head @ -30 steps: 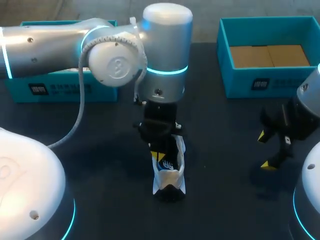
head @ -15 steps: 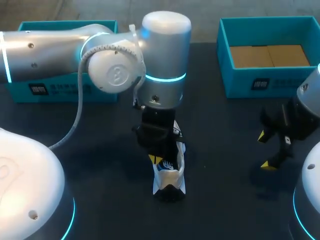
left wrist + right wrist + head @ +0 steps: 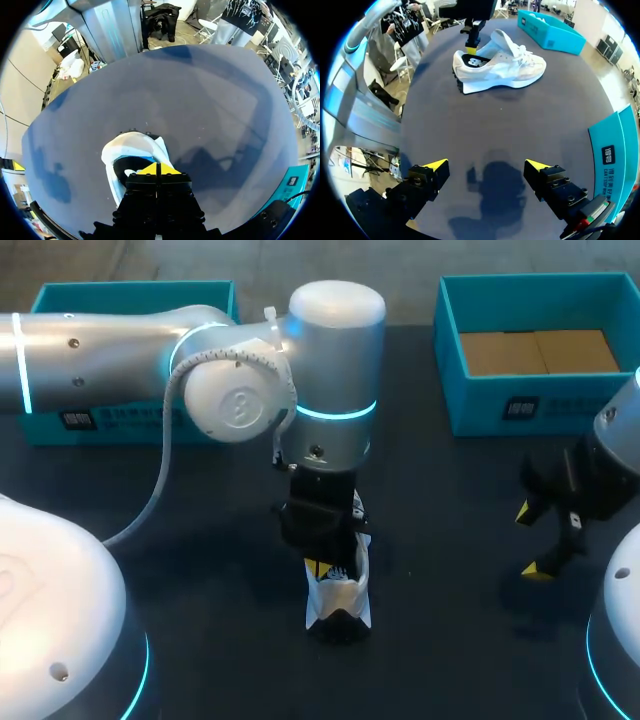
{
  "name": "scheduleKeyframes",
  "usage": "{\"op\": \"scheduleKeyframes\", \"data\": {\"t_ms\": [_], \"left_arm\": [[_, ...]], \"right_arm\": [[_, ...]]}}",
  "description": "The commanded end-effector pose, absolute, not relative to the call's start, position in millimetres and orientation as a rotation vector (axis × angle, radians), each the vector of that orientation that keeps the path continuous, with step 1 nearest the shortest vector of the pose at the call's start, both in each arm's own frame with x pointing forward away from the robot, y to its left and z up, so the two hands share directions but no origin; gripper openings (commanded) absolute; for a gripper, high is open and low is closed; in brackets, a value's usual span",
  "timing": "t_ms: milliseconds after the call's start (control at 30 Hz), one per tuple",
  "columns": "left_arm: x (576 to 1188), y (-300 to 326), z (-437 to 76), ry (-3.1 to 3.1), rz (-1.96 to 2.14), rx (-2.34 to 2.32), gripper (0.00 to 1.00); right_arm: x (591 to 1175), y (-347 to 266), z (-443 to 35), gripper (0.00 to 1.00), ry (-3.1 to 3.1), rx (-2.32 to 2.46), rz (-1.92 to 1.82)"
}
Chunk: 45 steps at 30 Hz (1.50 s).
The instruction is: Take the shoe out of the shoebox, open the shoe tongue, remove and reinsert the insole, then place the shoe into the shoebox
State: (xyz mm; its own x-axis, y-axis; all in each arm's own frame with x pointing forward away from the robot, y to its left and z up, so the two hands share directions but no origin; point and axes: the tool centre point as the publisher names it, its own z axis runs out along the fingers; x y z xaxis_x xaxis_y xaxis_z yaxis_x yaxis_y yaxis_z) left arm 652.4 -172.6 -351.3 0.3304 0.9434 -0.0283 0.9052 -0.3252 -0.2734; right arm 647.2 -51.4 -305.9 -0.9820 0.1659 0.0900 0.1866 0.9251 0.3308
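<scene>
One shoe, head view: the white shoe (image 3: 338, 595) stands mid-tabletop (image 3: 450, 500), toward the front edge; the left gripper (image 3: 322, 568) reaches down into its opening; two shoeboxes sit at the far left and right corners.
Left wrist view: fingers closed together, tips inside the heel opening.
Right wrist view: right gripper (image 3: 486, 165) fingers spread wide above the tabletop, well apart from the shoe.

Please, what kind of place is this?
Most likely a robot test bench, not a shop: a left arm and a right arm are at a dark table, the left claw is in a white shoe, and two teal shoeboxes stand at its far edge.
</scene>
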Motion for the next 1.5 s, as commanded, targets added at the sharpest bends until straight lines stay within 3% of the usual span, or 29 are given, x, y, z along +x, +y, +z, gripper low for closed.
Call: {"op": "scheduleKeyframes", "data": {"t_ms": [33,733,1133,1500], "left_arm": [[654,-177,-360,-1.679,0.272,-2.38,0.0],[648,-185,-406,-1.757,0.237,-2.321,0.0],[646,-188,-359,-1.756,0.212,-2.356,0.0],[639,-193,-402,-1.758,0.092,-2.275,0.0]], "right_arm": [[645,-52,-306,1.0,-3.026,-0.278,-0.528],[645,-52,-306,1.0,-3.026,-0.278,-0.528],[645,-52,-306,1.0,-3.026,-0.278,-0.528],[645,-52,-306,1.0,-3.026,-0.278,-0.528]]}}
